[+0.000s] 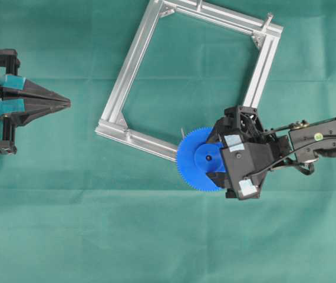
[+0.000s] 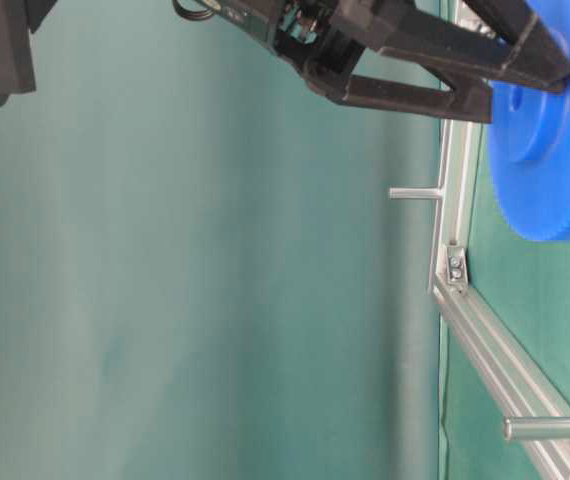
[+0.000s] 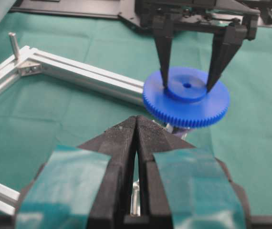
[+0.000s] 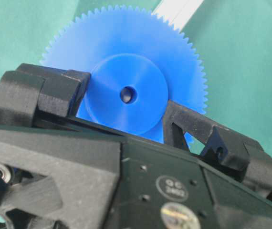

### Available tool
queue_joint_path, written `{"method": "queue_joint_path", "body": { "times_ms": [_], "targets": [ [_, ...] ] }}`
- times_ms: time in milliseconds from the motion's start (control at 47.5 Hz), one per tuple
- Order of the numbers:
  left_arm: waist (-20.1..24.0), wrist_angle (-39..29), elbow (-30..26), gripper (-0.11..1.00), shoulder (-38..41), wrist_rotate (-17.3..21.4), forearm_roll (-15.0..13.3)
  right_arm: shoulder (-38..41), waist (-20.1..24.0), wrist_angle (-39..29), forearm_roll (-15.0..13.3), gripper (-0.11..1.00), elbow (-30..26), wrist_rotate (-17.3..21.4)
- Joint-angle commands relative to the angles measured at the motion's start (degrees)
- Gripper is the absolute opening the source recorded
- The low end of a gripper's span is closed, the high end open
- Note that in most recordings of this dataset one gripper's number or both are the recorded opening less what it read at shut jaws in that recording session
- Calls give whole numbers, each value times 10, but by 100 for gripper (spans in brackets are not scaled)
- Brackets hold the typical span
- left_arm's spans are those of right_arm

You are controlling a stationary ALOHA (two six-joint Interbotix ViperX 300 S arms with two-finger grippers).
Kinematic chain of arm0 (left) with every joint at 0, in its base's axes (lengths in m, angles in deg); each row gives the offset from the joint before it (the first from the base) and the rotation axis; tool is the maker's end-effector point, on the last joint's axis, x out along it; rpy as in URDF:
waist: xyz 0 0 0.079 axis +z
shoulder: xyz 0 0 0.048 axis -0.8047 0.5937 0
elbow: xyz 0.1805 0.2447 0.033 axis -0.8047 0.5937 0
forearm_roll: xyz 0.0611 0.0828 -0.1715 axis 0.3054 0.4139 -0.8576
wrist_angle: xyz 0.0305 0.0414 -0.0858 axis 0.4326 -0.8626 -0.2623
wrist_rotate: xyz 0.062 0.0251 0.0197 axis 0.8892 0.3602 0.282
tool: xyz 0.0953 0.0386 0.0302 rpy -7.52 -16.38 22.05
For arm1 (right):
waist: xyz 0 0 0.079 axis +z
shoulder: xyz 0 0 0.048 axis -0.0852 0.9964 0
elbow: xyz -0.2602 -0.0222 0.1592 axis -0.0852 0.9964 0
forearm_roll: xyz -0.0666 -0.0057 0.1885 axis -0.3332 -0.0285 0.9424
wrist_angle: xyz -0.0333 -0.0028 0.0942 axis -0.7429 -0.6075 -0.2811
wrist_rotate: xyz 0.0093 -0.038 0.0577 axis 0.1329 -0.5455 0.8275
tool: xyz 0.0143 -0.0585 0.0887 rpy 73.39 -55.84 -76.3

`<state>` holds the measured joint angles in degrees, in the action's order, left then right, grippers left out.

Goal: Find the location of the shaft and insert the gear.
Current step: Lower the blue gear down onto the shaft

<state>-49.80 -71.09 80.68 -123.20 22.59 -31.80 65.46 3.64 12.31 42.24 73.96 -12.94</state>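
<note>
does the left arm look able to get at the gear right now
Probably not cleanly. The right gripper already clamps the gear by its raised hub at the frame corner, its fingers standing over the disc. The left gripper sits shut, apart at the left; only the toothed rim faces it.

I am looking at my gear, which is showing as bright blue plastic, smooth and faintly satin on its raised hub, with finely cut teeth giving the rim a ridged edge. My right gripper is gripping the hub with black plastic fingers that are looking matt and slightly layered, like printed parts. My left gripper is showing the same dull black plastic, grainy at the tips, with strips of glossy teal tape wrinkling across it. The frame is gleaming as brushed silver metal with grooved faces. The table cover is lying as soft matt green cloth, lightly creased.
</note>
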Motion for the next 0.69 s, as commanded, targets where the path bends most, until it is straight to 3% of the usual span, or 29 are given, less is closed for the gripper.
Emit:
{"method": "queue_joint_path", "body": {
  "times_ms": [0, 674],
  "targets": [
    [2, 2, -10, 1, 4, -1, -1, -12, -15, 1, -7, 69, -9, -2],
    [2, -1, -10, 1, 4, -1, -1, -12, -15, 1, 4, 69, -6, 4]
  ]
}}
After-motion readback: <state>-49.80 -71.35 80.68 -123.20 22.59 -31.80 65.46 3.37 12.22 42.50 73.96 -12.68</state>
